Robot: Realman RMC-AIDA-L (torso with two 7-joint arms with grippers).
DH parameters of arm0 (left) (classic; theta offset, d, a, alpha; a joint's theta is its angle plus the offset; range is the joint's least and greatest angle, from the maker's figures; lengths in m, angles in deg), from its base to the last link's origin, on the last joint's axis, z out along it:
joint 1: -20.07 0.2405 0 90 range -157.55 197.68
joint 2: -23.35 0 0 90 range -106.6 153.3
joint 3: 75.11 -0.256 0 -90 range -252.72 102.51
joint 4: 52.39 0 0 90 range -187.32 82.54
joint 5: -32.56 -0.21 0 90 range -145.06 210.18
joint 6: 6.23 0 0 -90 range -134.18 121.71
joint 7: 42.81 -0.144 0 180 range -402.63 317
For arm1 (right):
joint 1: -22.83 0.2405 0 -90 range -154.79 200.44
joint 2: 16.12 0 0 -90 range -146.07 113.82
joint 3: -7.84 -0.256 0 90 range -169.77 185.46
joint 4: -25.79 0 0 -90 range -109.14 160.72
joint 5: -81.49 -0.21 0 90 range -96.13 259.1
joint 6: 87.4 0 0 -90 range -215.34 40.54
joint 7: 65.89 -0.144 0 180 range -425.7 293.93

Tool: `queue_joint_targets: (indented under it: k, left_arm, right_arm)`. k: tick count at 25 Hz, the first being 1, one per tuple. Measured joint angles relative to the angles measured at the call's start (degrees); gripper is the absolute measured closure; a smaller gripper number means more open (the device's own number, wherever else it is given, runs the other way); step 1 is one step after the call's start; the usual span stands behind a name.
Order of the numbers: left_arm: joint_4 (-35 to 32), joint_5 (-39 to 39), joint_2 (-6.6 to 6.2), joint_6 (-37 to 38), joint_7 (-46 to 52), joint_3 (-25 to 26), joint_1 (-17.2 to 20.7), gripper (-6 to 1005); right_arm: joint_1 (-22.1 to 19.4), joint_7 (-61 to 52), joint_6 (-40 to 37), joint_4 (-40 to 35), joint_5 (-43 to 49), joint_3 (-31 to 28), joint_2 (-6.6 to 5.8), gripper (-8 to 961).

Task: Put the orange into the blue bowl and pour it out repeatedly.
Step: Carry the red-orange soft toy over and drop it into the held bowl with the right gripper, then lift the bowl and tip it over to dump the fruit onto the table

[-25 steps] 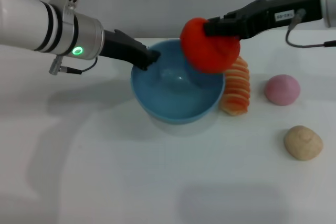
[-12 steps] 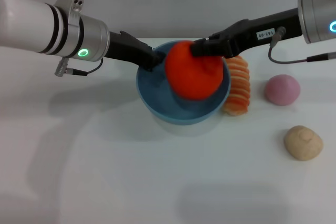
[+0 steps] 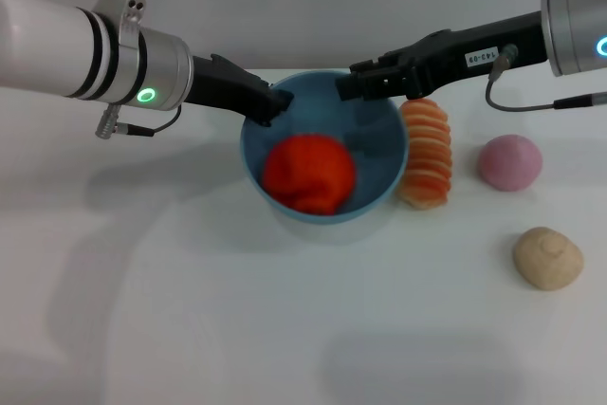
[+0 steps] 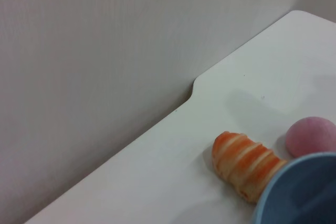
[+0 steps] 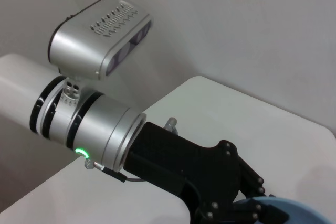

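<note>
Your left gripper (image 3: 273,103) pinches the blue bowl (image 3: 379,192) at its far-left rim. The orange (image 3: 308,173) lies loose inside the bowl, below and apart from your right gripper (image 3: 349,86), whose finger spread you cannot tell.

A white bench (image 3: 285,329) with a rounded corner stands against a plain pale grey wall (image 4: 105,35). Soft, even light leaves faint shadows across the bench's smooth surface.
</note>
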Motion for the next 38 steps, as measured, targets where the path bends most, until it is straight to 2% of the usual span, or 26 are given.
queue_joint_targets:
  k: [3, 8, 11, 14, 18, 24, 25, 29, 31, 34, 37, 38]
  left_arm:
    - [0.2, 0.0, 0.0, -0.3, 0.0, 0.0, 0.1, 1001]
    - [0.7, 0.0, -0.01, -0.9, -0.2, 0.0, 0.1, 1000]
    - [0.7, 0.0, -0.01, -2.0, -0.4, 0.0, 0.2, 1000]
    - [1.1, 0.0, 0.0, -4.3, -0.5, -0.6, 0.4, 1000]
    - [1.4, -0.4, 0.01, -9.3, -0.5, -3.7, 0.4, 1000]
    - [0.6, -1.1, 0.08, -15.5, -0.6, -7.3, -0.8, 1000]
    - [-0.1, -2.9, 0.1, -18.8, -0.6, -9.3, -1.4, 1000]
    - [-1.7, -10.5, 0.46, -26.1, -0.1, -15.1, -2.9, 1001]
    - [-2.0, -11.5, 0.48, -26.9, 0.0, -15.9, -3.0, 1001]
    - [-3.2, -18.4, 0.55, -33.5, -0.2, -21.3, -2.7, 1001]
    - [-4.5, -30.1, 0.78, -39.2, 0.9, -26.2, -2.2, 1001]
    - [-4.5, -30.1, 0.78, -39.2, 0.9, -26.2, -2.2, 1001]
  right_arm:
    - [-0.2, 0.4, 0.0, -0.1, -0.1, -0.2, 0.0, 665]
    - [-2.9, 2.5, 0.5, -4.1, -0.1, -2.8, -0.08, 434]
    - [-6.5, 6.4, 4.1, -7.9, 0.3, -5.0, -0.07, 348]
    - [-10.9, 11.1, 10.4, -9.7, -0.5, -7.3, 0.56, 263]
    - [-16.6, 19.2, 20.7, -6.5, -6.3, -8.6, 0.99, 264]
    - [-23.0, 41.4, 27.6, 8.4, -27.2, -8.4, 0.91, 265]
    - [-23.5, 45.6, 27.9, 11.3, -30.6, -8.6, 0.81, 265]
    - [-24.0, 55.5, 28.2, 20.8, -37.3, -8.9, 0.68, 266]
    - [-23.8, 55.8, 28.2, 21.7, -37.4, -8.9, 0.66, 266]
    - [-23.3, 56.5, 28.6, 23.3, -37.4, -8.9, 0.62, 266]
    - [-22.8, 56.7, 29.1, 23.9, -37.5, -9.0, 0.61, 266]
    - [-22.7, 56.8, 29.2, 24.0, -37.5, -9.0, 0.61, 266]
